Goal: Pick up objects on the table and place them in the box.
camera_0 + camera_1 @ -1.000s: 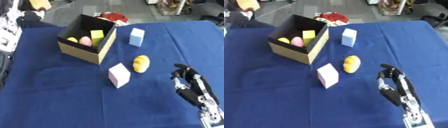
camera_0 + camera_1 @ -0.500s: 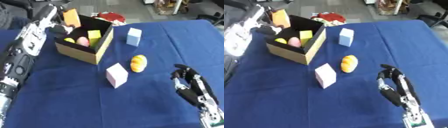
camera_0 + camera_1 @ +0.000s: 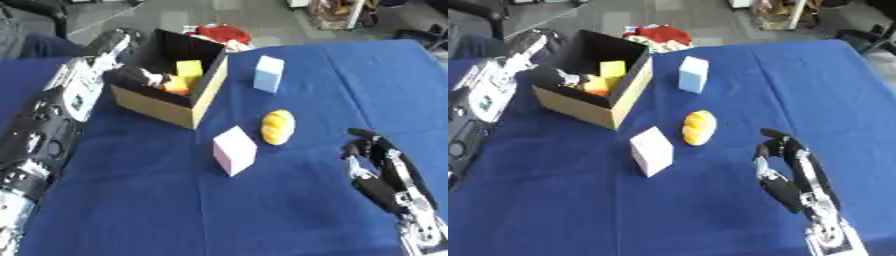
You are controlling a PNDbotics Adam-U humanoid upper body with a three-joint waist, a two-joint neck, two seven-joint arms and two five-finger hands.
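Note:
An open cardboard box (image 3: 164, 106) with a black inside stands at the table's far left. My left hand (image 3: 140, 76) reaches down into it from the left, fingers opening to let go of an orange block (image 3: 176, 85). A yellow block (image 3: 189, 68) lies in the box behind it. On the blue cloth outside the box are a pale pink cube (image 3: 234, 150), a yellow-orange oval object (image 3: 278, 127) and a light blue block (image 3: 268, 74). My right hand (image 3: 783, 162) rests at the lower right with relaxed fingers, holding nothing, well apart from the oval object.
The blue tablecloth (image 3: 157, 200) covers the whole table. A red object (image 3: 224, 34) lies on the floor beyond the far edge. My left arm (image 3: 52, 130) stretches along the table's left side up to the box.
My left hand has gone down with the orange block from above the box's far rim into the box. The right hand has stayed put.

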